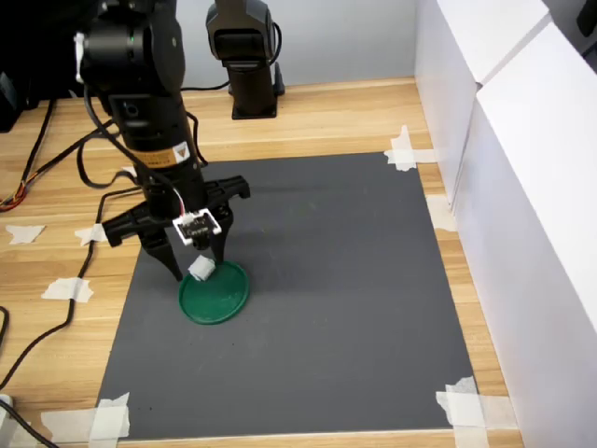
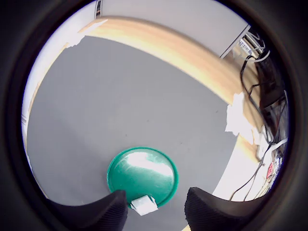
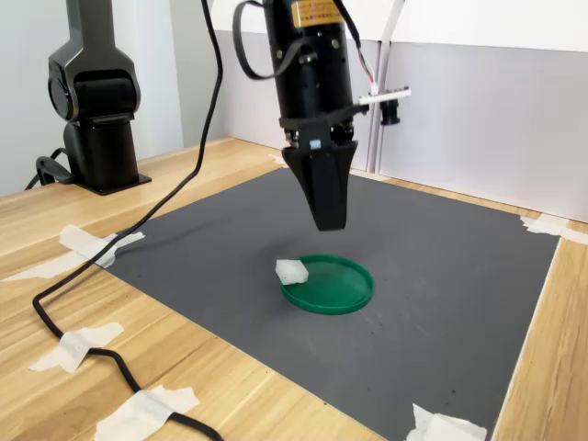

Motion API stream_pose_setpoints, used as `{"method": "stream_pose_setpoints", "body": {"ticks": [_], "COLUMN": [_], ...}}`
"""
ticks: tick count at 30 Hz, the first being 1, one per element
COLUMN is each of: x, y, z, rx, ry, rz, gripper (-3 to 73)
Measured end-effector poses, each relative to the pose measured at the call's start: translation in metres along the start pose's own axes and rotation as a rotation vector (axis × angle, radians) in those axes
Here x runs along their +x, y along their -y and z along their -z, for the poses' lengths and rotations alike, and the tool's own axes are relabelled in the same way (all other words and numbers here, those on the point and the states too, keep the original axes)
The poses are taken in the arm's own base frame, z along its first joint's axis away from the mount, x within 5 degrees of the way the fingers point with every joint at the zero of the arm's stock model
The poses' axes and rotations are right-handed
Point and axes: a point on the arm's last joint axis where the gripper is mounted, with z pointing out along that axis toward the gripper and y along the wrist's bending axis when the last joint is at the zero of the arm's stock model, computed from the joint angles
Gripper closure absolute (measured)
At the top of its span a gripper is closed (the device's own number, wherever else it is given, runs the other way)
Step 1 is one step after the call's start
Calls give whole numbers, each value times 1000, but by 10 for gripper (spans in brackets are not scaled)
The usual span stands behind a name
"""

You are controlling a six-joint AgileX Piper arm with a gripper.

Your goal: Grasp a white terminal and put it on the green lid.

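One white terminal (image 3: 292,271) already rests on the green lid's (image 3: 335,288) rim, at the second exterior view's left. Our tool (image 3: 328,219) hangs above it, spread wide and empty. We judge placing done; next, retreat upward.

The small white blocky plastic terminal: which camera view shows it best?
The second exterior view: the white terminal sits unobstructed on the round green plastic lid's rim. The first exterior view shows it small beside the fingers; the wrist view shows it at the picture's edge.
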Motion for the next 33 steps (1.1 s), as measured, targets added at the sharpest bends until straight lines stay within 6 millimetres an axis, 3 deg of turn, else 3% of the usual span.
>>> {"method": "stream_pose_setpoints", "body": {"ticks": [4,10,15,18,21,24,30,33], "x": [8,28,49,61,70,80,110,127], "y": [-6,-21,-36,-45,-54,-63,-83,-93], "z": [23,39,57,73,90,107,131,136], "rx": [52,39,45,81,142,218,316,314], "ry": [71,53,60,108,218,371,766,874], "rz": [0,-1,8,13,-7,-68,-418,-550], "gripper": [179,199,300,428,587,680,709,711]}}
